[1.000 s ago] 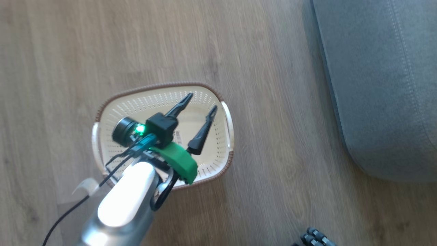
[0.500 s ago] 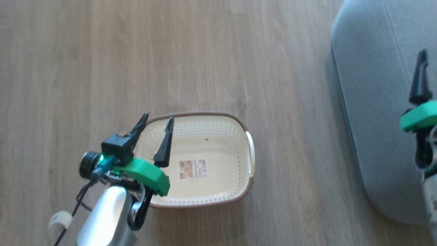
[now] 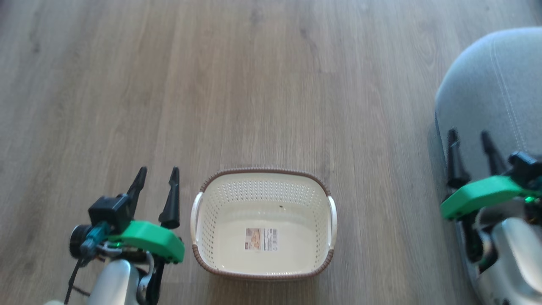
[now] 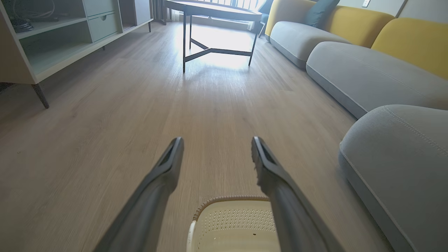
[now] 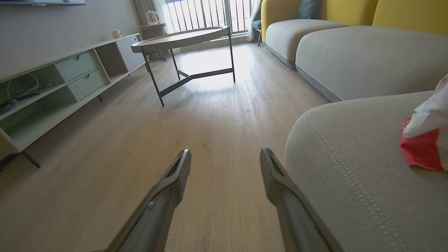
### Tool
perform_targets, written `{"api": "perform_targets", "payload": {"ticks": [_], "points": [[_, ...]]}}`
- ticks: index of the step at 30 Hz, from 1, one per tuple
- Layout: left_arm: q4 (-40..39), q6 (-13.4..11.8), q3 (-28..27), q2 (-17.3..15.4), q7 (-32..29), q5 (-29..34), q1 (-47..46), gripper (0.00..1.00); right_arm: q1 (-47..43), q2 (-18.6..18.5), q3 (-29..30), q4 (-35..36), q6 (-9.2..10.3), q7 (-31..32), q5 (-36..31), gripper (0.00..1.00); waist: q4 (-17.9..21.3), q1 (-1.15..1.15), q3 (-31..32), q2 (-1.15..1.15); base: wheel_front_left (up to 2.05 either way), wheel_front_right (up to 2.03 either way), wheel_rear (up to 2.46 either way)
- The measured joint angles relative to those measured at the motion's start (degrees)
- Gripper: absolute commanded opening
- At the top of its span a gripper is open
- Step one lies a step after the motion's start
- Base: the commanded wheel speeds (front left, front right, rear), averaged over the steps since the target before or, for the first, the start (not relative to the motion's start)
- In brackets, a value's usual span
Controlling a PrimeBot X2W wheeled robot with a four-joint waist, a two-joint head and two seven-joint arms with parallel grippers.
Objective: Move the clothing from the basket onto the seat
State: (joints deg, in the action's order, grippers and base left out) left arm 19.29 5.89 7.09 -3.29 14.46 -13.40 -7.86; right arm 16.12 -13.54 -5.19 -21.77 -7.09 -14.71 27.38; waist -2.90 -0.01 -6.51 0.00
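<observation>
The cream basket (image 3: pixel 325 220) stands on the wood floor at lower centre with nothing inside but its label sticker (image 3: pixel 261 239); its far rim (image 4: pixel 224 199) shows between my left fingers. My left gripper (image 3: pixel 156 180) is open, left of the basket. My right gripper (image 3: pixel 470 142) is open over the edge of the grey seat (image 3: pixel 499 84). Red and white clothing (image 5: pixel 425 140) lies on the seat (image 5: pixel 350 164) at the right edge of the right wrist view. Both the left gripper (image 4: pixel 215 148) and the right gripper (image 5: pixel 225 159) hold nothing.
A round table on dark metal legs (image 4: pixel 213 14) stands farther down the room. A low cabinet with shelves and drawers (image 5: pixel 52 84) lines the left wall. More grey cushions with yellow backs (image 4: pixel 364 66) run along the right.
The head camera has swung, shifting the basket to lower centre. My left gripper has moved from over the basket to its left side. My right gripper has come fully into view at the seat.
</observation>
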Motion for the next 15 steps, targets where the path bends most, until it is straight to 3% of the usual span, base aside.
{"api": "perform_targets", "payload": {"ticks": [15], "points": [[-2.47,0.66,-5.55,0.52,0.0,2.77,7.22,1.0,-6.55,3.08,-2.61,-0.65,0.0,0.0,-0.69,1.0,-2.29,0.0,5.81,0.0,0.0,0.0,0.0]]}}
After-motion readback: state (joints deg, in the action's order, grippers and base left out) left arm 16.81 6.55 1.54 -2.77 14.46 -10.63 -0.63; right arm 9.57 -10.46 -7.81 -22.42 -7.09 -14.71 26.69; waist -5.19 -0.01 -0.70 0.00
